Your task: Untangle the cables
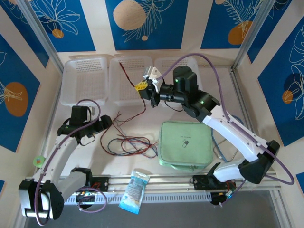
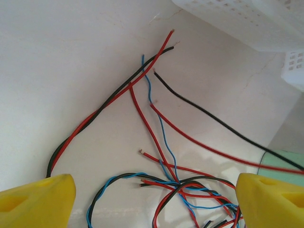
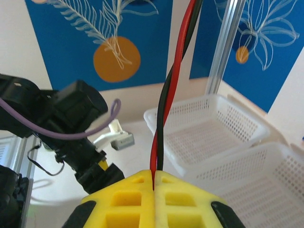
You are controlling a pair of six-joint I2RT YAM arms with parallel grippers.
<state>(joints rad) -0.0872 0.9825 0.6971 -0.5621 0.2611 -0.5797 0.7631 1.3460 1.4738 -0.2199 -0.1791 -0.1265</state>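
Observation:
A loose tangle of thin red, black and blue cables (image 1: 129,143) lies on the white table in front of the baskets. My left gripper (image 1: 107,121) hangs just left of it, open; in the left wrist view its yellow fingers (image 2: 38,199) stand wide apart over the crossed cables (image 2: 190,187). A twisted red-and-black pair (image 2: 95,116) runs away to the upper right. My right gripper (image 1: 143,88) is raised over the middle basket (image 1: 127,95) and shut on a twisted red-and-black cable (image 3: 172,85), which leaves its closed yellow fingertips (image 3: 155,175) and trails down toward the tangle.
Three white baskets (image 1: 85,80) line the back of the table. A pale green pouch (image 1: 186,145) lies at the right of the tangle, with a thick light-blue cord (image 1: 217,142) beside it. A snack packet (image 1: 134,191) rests on the front rail, and a green tape roll (image 1: 39,161) at the far left.

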